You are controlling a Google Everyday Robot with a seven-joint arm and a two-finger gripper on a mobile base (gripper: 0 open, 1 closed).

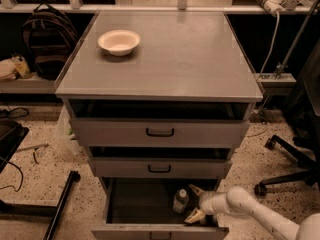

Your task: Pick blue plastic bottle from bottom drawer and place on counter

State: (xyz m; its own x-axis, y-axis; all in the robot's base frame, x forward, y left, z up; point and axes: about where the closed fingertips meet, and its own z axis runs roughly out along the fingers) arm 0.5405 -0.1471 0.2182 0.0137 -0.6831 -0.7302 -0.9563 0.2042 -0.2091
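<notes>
Your gripper [195, 202] sat inside the bottom drawer [150, 231], low in the view at about 5 o'clock, reaching in from the 3 o'clock side on the pale arm [250, 209]. Its two fingers were spread apart, one toward 12 o'clock and one toward 6 o'clock, and held nothing. The blue plastic bottle [180, 201] stood upright on the drawer floor just beside the fingertips, at 9 o'clock from them. It looked level with the gap between the fingers, but not yet inside it. Whether a fingertip touched the bottle I could not tell.

You were on the approach to the grasp, early in the task, with nothing lifted. I judged the next move to be a short push toward 9 o'clock so that the bottle's body came between the fingers. Then you would close on it below the white cap. The bottle looked light, so a nudge from either fingertip might tip it.

Above the open drawer, the middle drawer [159, 169] and the top drawer [160, 132] overhung the space. The lift would therefore likely need to come out toward 6 o'clock before rising. The counter surface [185, 59] lay at 12 o'clock, with a white bowl [119, 41] at its 10 o'clock corner and bare room elsewhere for the bottle.
</notes>
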